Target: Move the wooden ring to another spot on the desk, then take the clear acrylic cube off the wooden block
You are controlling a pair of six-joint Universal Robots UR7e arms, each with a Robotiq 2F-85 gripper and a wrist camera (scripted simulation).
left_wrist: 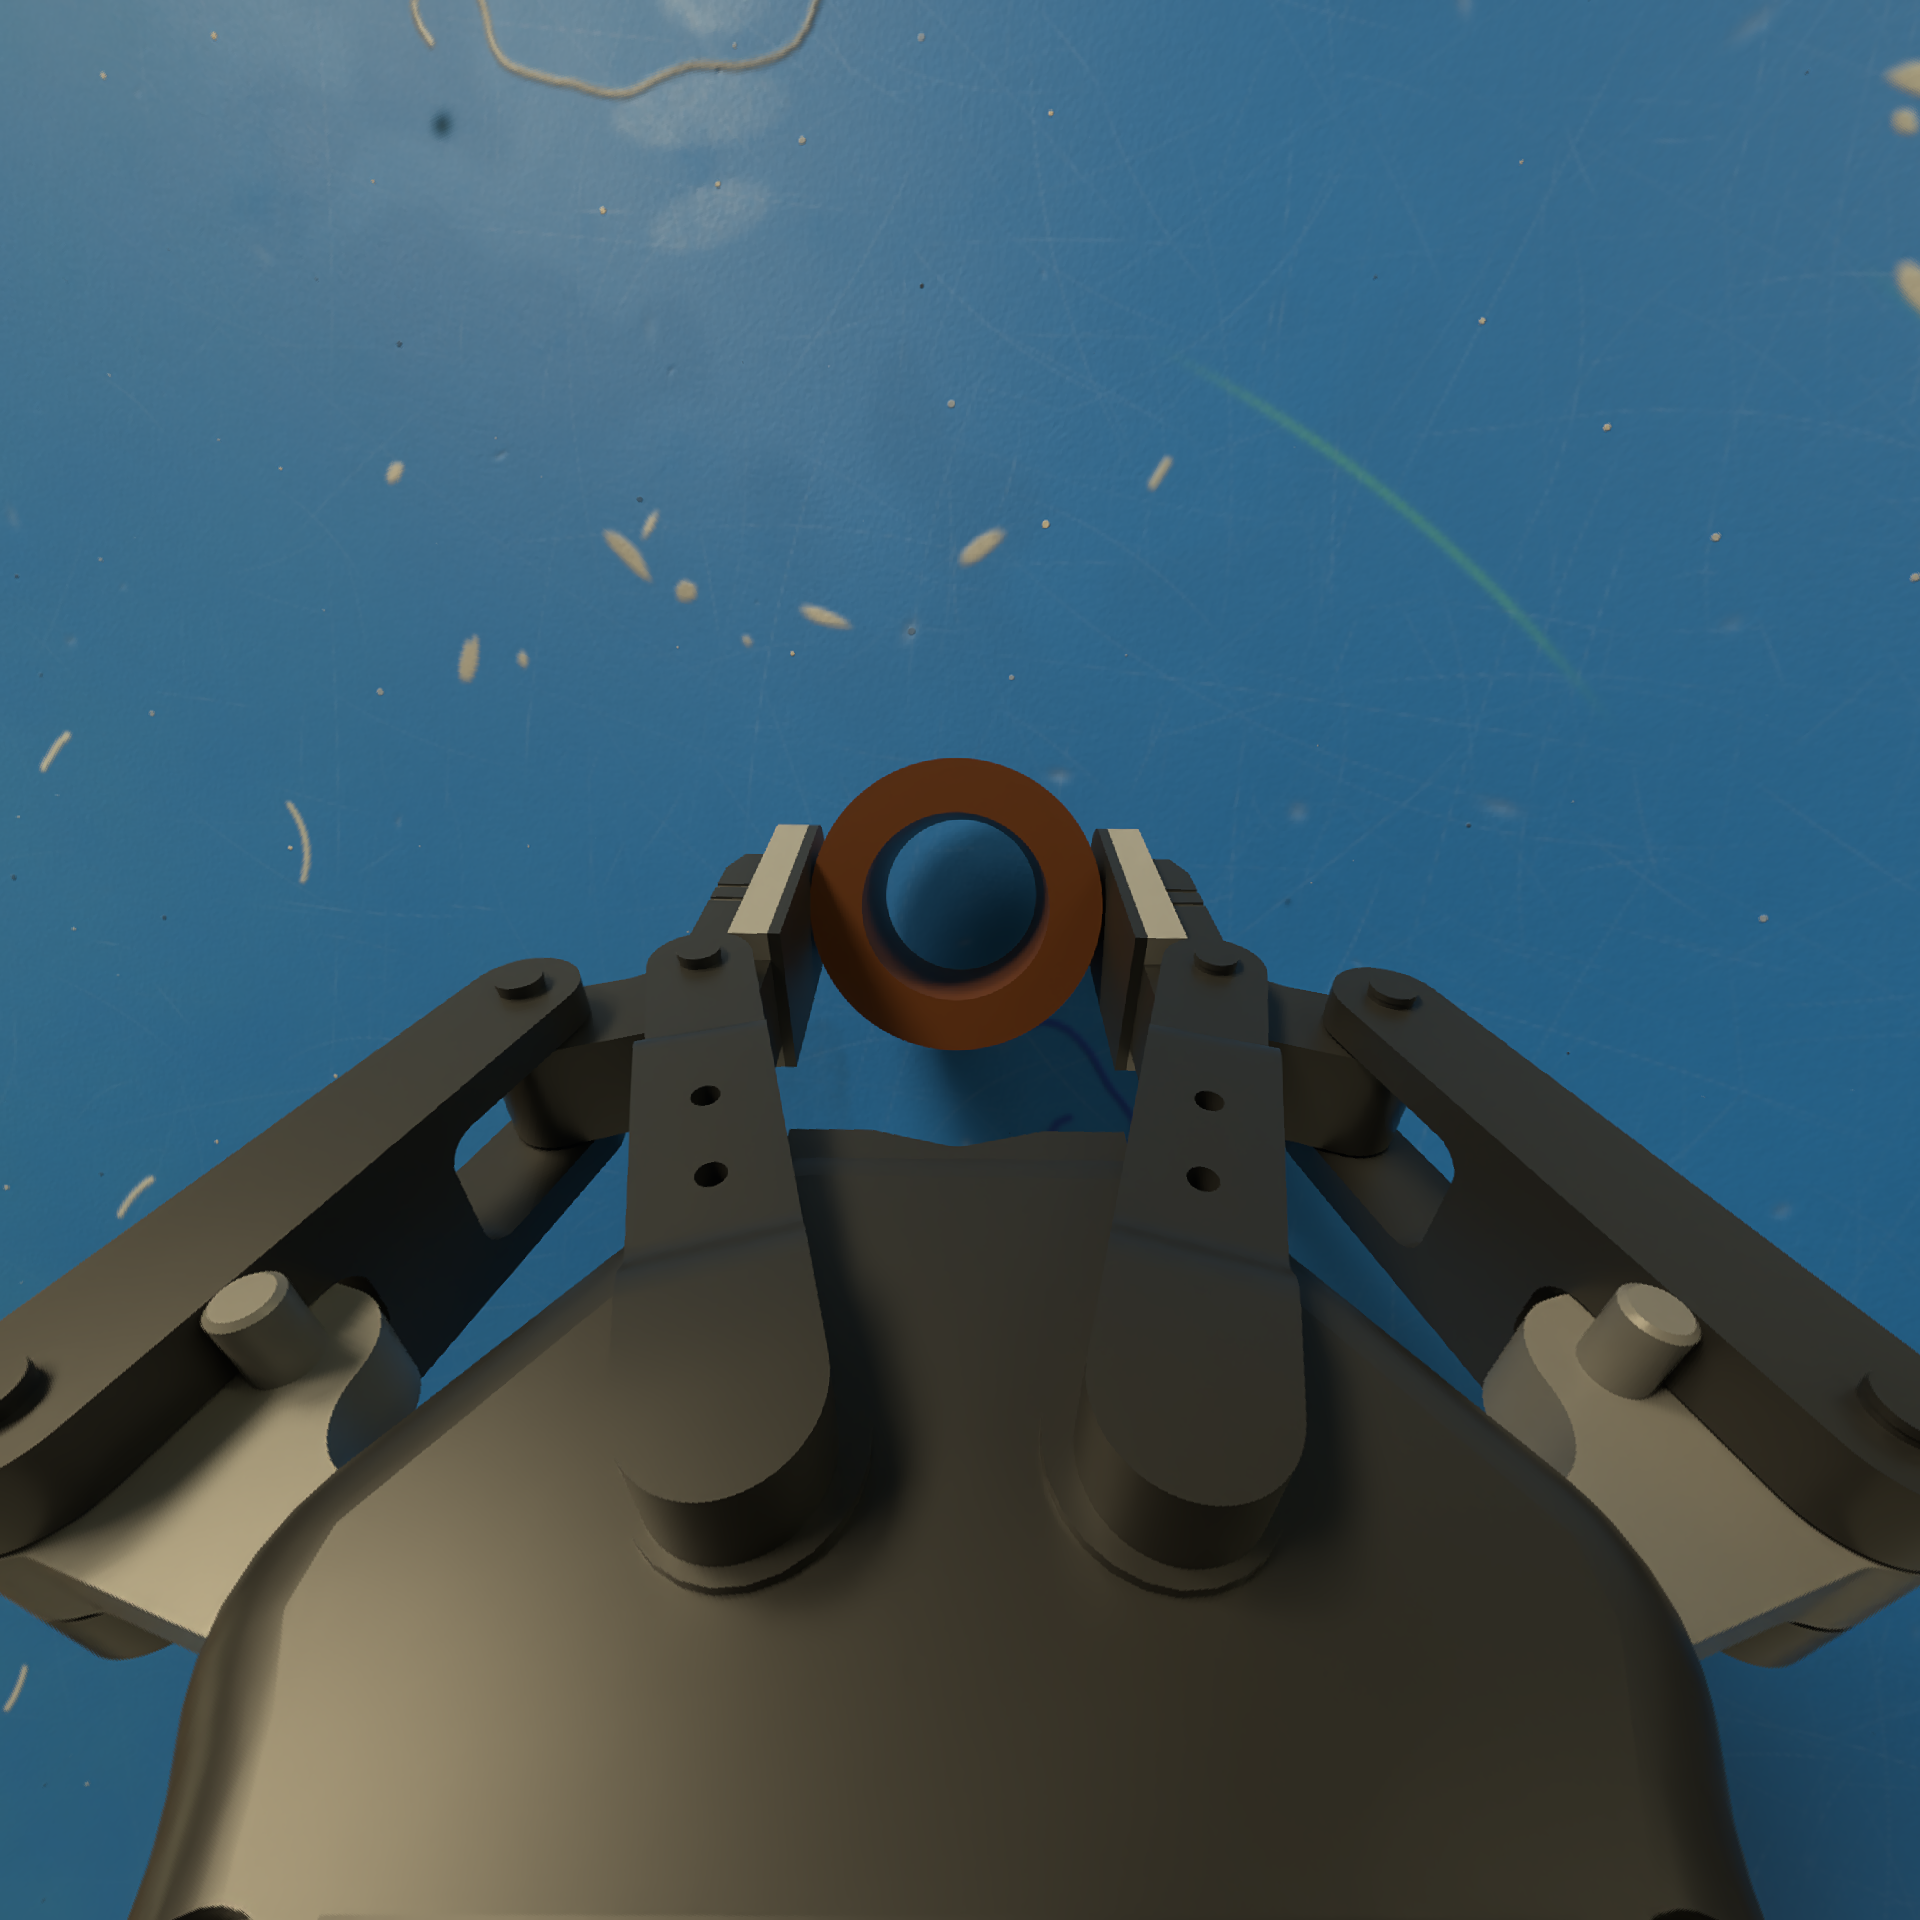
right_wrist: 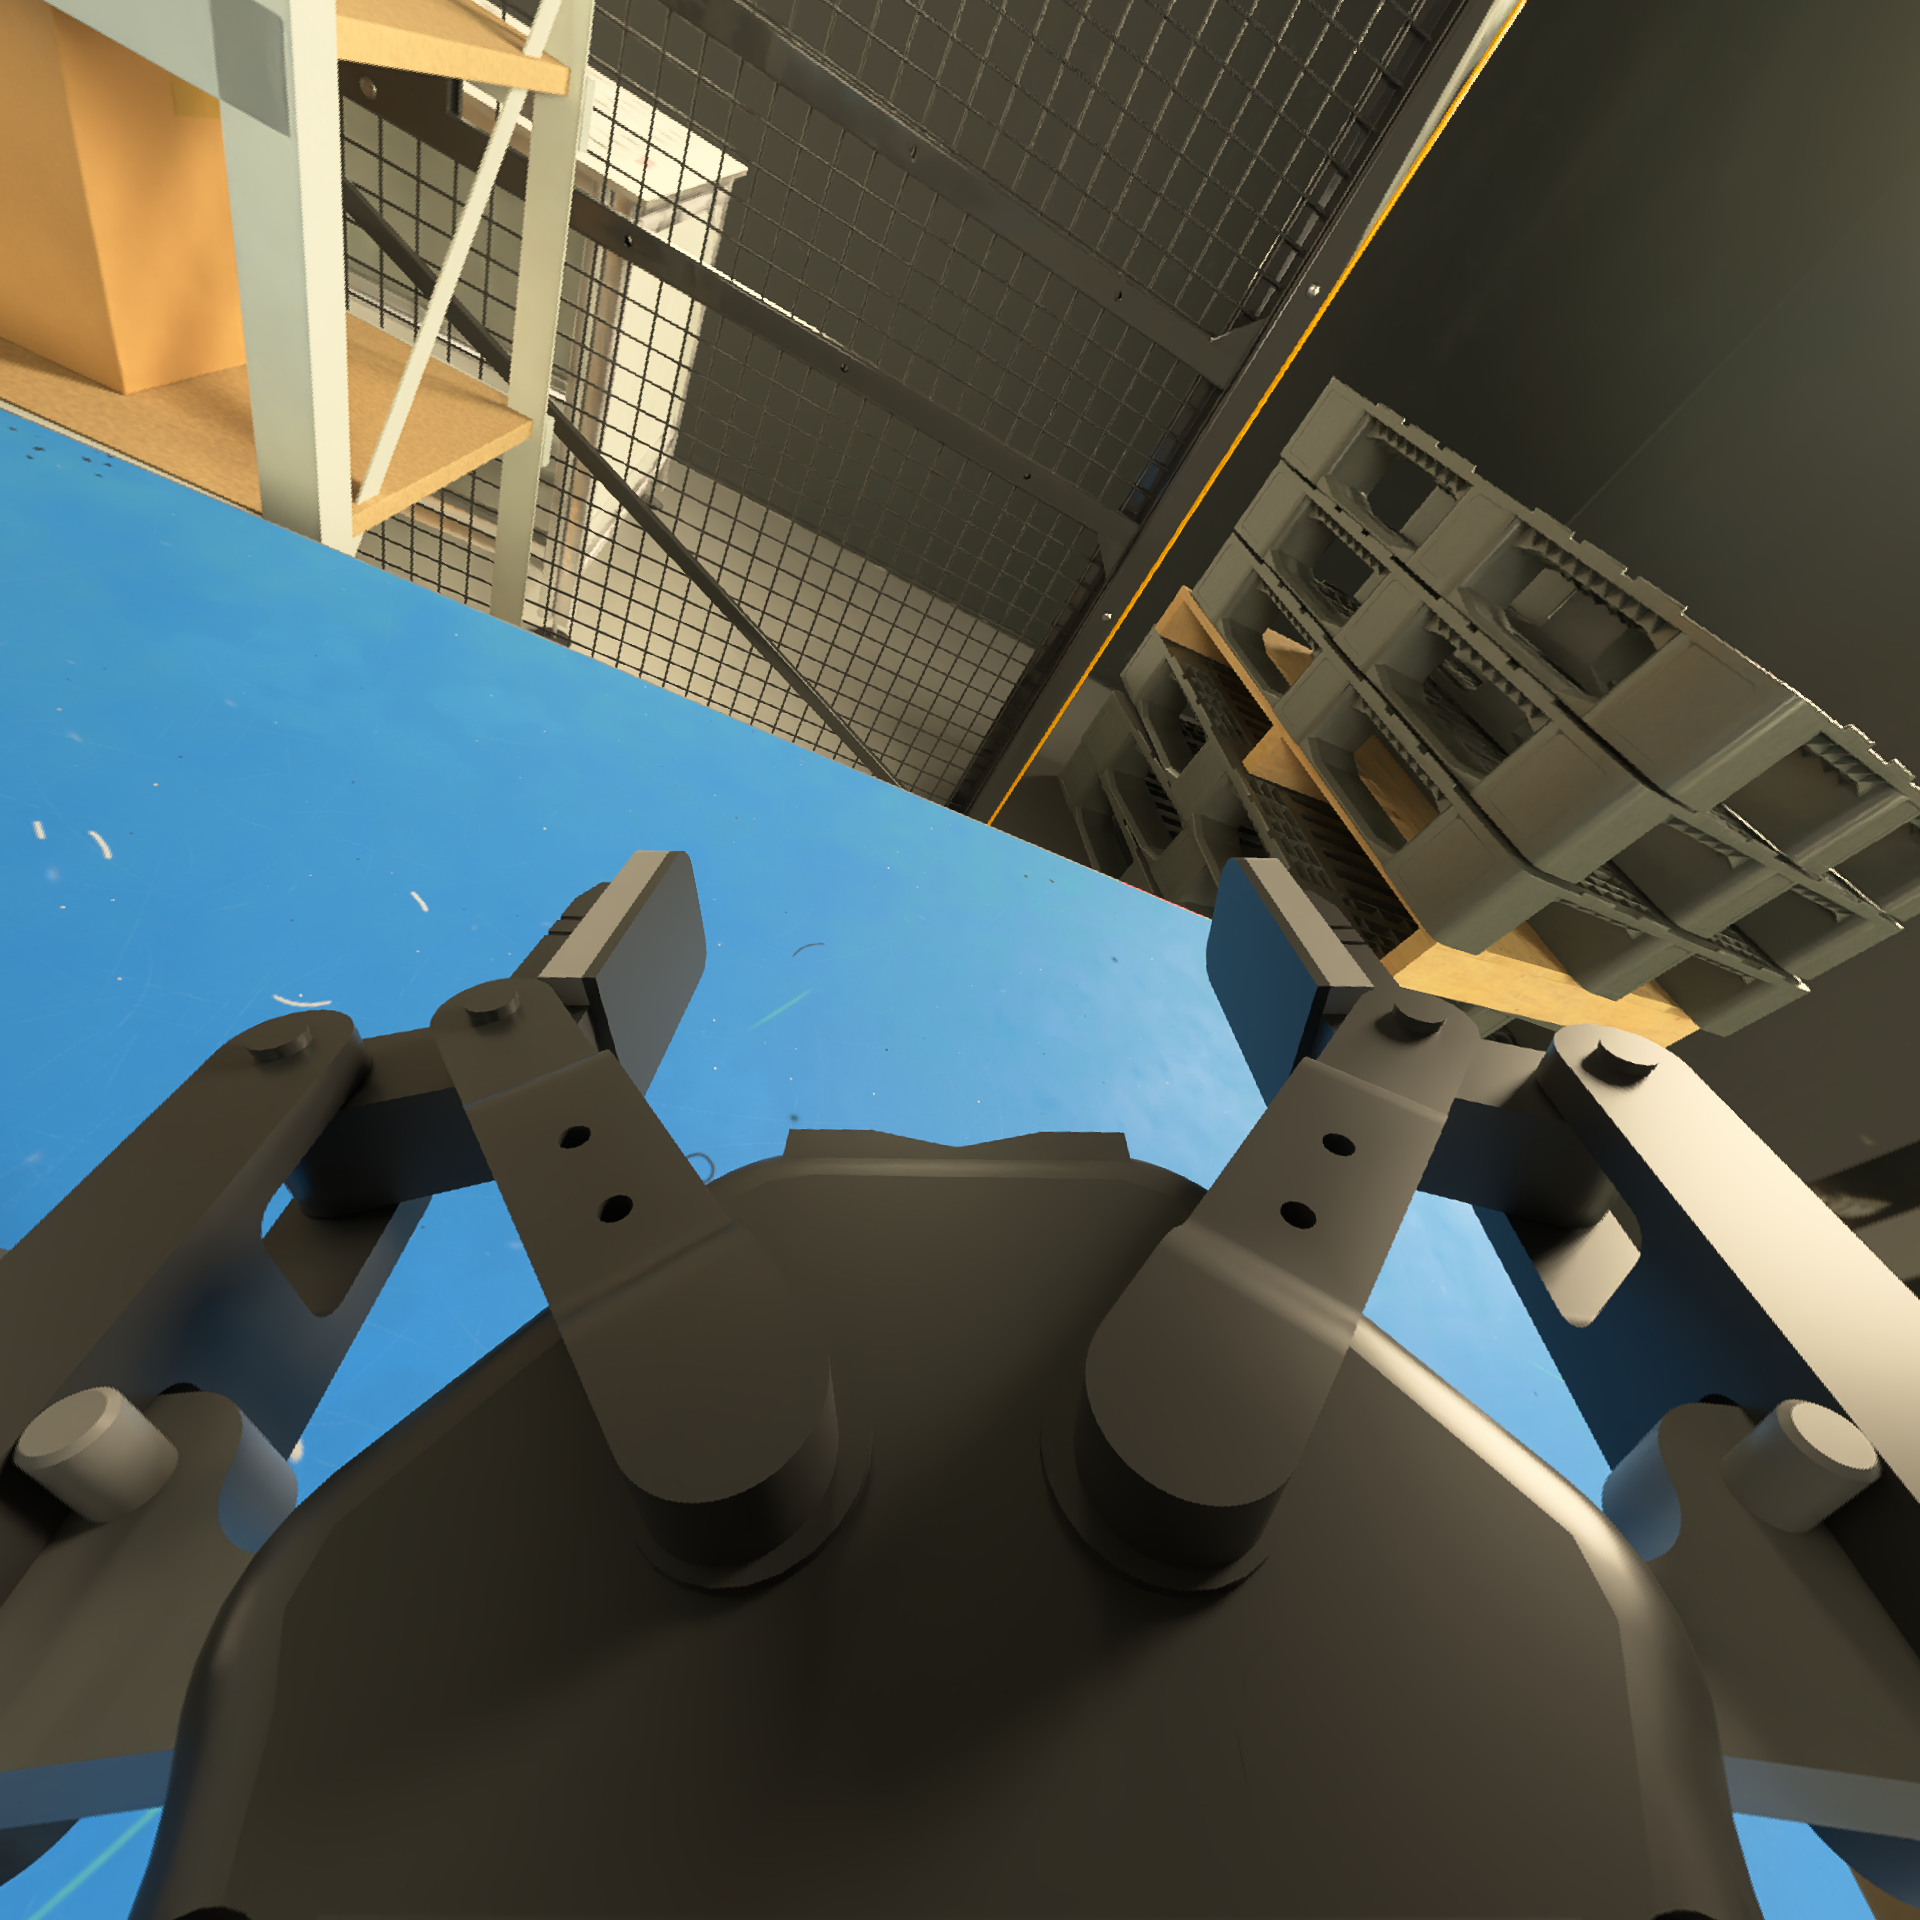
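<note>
One wooden ring (left_wrist: 955,902) sits between the two fingers of the left gripper (left_wrist: 955,914): a thick, smooth, reddish-brown ring with a round hole through which the blue desk (left_wrist: 1351,312) shows. Both pale flat pads (left_wrist: 771,883) press against its outer sides, so the left gripper is clenched on the ring, which faces the camera with its hole open. The desk below is a matte blue sheet, scuffed with fine scratches, many small cream flecks and one thin green streak (left_wrist: 1392,509); no desk edge shows in the left wrist view.

The right gripper (right_wrist: 956,925) stands spread wide with nothing between its two dark, flat-padded fingers. It hovers near the desk's far edge. Beyond that edge stand one wire-mesh fence (right_wrist: 935,312), one pale metal shelf rack (right_wrist: 301,312) with wooden boards and one cardboard box (right_wrist: 114,208), and a stack of grey ribbed plastic pallets (right_wrist: 1558,675).
</note>
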